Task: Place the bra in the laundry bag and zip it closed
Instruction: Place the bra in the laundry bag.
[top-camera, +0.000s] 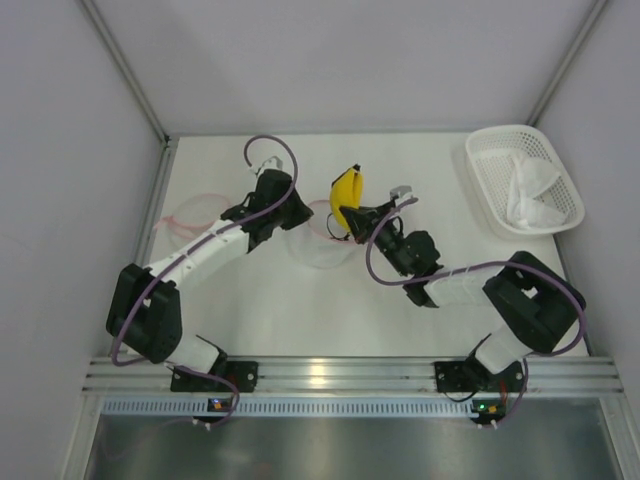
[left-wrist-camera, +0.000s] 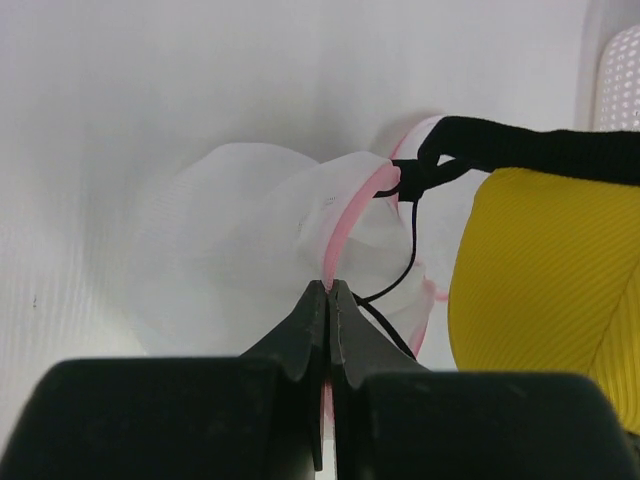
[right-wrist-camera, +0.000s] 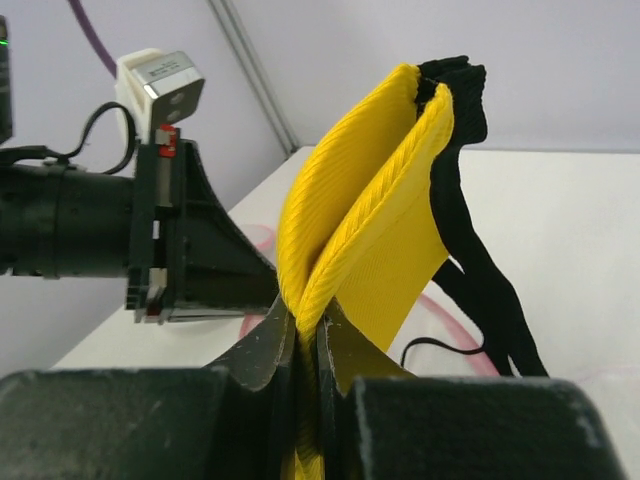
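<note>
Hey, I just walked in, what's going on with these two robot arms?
They're getting a bra into a mesh laundry bag. The left hand is shut on the pink rim of the white laundry bag. The right hand is shut on the folded yellow bra, holding it up right beside the bag, with a black strap reaching over the rim. The bra doesn't look to be inside yet, so zipping is not yet done.

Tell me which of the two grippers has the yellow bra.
The right gripper: its jaws are shut on the yellow bra, holding it up. The left gripper instead pinches the laundry bag by its pink edge.
</note>
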